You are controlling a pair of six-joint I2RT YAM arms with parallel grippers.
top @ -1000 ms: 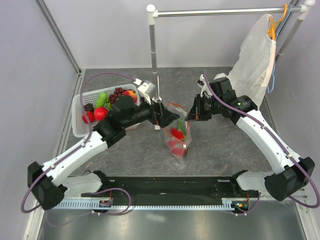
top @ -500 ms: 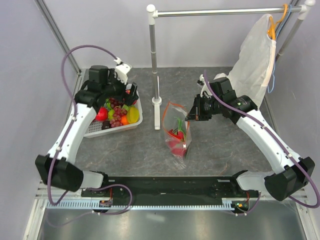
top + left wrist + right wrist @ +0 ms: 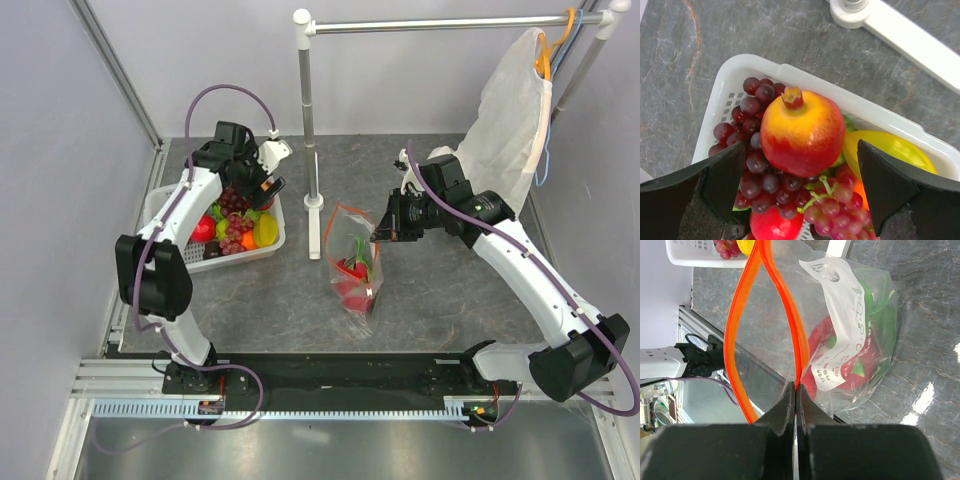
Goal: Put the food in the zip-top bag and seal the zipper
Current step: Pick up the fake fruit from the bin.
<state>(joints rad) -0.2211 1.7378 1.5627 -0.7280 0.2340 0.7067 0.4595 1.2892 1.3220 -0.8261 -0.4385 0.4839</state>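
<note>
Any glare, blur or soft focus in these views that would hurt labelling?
Right wrist: bright glare patches on the table, highlights on the zip-top bag; the right gripper is dark and soft. Left wrist: the pomegranate is sharp, the left gripper dark, nearly featureless. Top external: even light, soft shadows, no blur.

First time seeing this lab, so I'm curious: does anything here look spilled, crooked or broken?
Nothing stands out. The zip-top bag gapes only because the right gripper pinches its zipper; the food lies inside it or in the white basket under the open left gripper, none spilled.
</note>
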